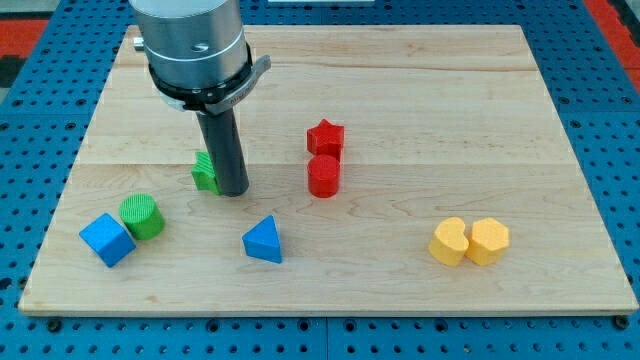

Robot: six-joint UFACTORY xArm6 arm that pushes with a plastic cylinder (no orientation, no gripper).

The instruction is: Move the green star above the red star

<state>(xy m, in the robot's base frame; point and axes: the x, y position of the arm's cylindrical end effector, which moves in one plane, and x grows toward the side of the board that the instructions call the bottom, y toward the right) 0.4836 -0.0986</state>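
Observation:
The green star (pixel 205 172) lies left of the board's middle, partly hidden behind my rod. My tip (pixel 232 191) rests on the board touching the star's right side. The red star (pixel 325 137) sits near the board's centre, to the right of my tip and slightly higher in the view. A red cylinder (pixel 323 176) stands directly below the red star, touching it.
A green cylinder (pixel 141 216) and a blue cube (pixel 107 238) sit at the lower left. A blue triangle (pixel 263 241) lies below my tip. Two yellow blocks (pixel 449 241) (pixel 488 241) sit at the lower right. The wooden board's edge (pixel 330 303) runs along the view's bottom.

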